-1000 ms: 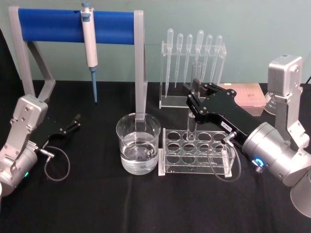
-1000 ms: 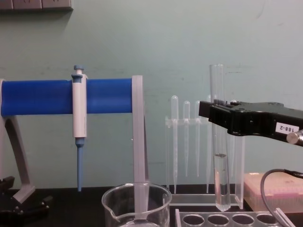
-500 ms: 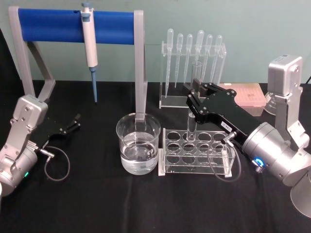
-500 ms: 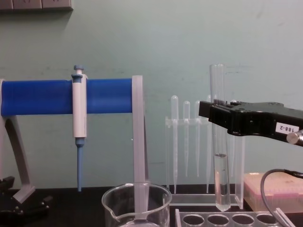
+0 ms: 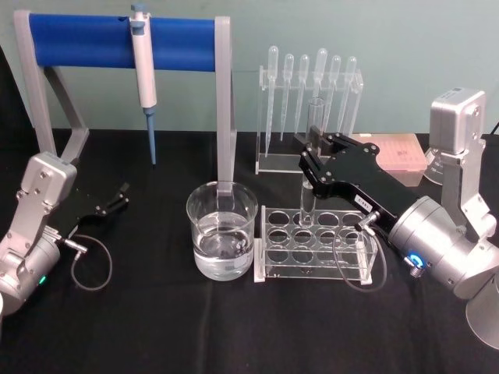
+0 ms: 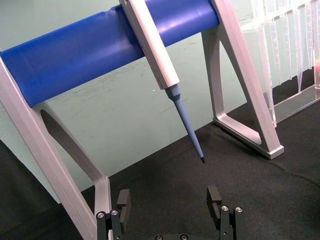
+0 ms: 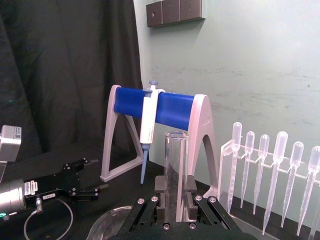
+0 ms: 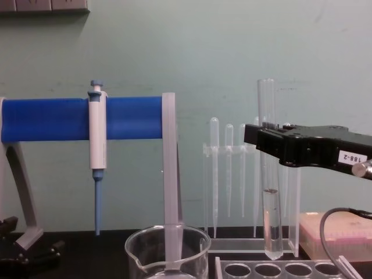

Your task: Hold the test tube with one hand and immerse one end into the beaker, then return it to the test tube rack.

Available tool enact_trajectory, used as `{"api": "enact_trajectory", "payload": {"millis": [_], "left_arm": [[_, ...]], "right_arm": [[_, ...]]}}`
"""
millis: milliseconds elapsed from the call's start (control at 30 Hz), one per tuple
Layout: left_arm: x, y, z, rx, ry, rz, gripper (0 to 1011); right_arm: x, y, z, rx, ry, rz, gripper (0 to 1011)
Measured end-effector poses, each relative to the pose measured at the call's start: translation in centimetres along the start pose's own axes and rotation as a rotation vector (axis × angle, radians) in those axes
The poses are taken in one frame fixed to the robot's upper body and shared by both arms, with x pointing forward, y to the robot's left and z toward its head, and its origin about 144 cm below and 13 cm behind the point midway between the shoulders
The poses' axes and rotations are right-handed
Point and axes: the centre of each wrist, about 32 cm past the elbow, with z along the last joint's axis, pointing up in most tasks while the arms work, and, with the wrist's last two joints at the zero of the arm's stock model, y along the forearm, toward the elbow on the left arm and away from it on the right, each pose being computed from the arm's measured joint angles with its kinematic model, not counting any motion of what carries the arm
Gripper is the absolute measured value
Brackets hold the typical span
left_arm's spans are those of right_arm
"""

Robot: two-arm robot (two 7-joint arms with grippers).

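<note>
The test tube [image 5: 315,121] stands upright in my right gripper [image 5: 310,160], which is shut on its middle. The tube's round bottom hangs just above the back row of the clear rack [image 5: 316,243]. In the chest view the test tube [image 8: 267,104] holds some liquid in its lower third, and the right gripper [image 8: 261,138] clamps it above that level. The right wrist view has the tube [image 7: 176,165] between the jaws of the right gripper [image 7: 176,204]. The beaker [image 5: 222,232], partly filled with water, stands left of the rack. My left gripper [image 5: 117,198] rests open at the far left, shown as the left gripper [image 6: 169,199] in its wrist view.
A white-and-blue micropipette [image 5: 143,72] hangs from the blue-barred stand [image 5: 86,40] at the back left. Several plastic pipettes hang in a clear holder [image 5: 308,117] behind the rack. A pink box [image 5: 396,152] lies at the back right. The beaker [image 8: 167,251] rim shows low in the chest view.
</note>
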Motion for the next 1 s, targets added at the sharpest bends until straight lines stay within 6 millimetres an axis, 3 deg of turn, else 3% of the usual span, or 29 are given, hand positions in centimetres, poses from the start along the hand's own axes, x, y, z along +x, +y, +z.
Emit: {"api": "enact_trajectory", "payload": {"millis": [1000], "left_arm": [[0.0,0.0,0.0,0.0,0.0,0.0,1000]], "right_arm": [[0.0,0.0,0.0,0.0,0.0,0.0,233]]}}
